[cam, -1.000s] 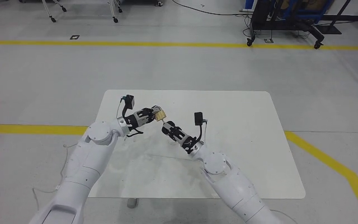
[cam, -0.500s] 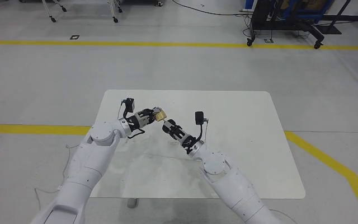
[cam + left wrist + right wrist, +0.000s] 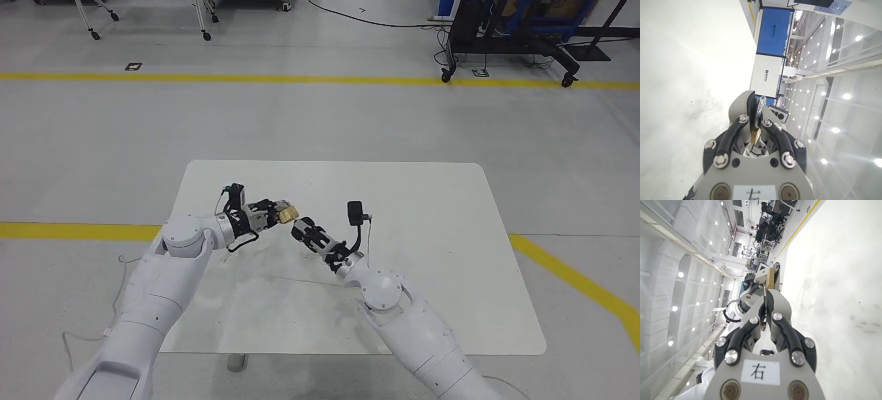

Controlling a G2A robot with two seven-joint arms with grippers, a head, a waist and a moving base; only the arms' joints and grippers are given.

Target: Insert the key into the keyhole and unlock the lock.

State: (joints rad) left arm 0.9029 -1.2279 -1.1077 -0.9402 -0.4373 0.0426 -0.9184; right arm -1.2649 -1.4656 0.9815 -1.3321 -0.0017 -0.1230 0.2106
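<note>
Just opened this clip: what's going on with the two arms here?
The left gripper holds a brass lock up above the table. The right gripper is shut on the key, and its fingertips sit right against the near end of the lock. Whether the key is already in the keyhole cannot be seen from these views.
</note>
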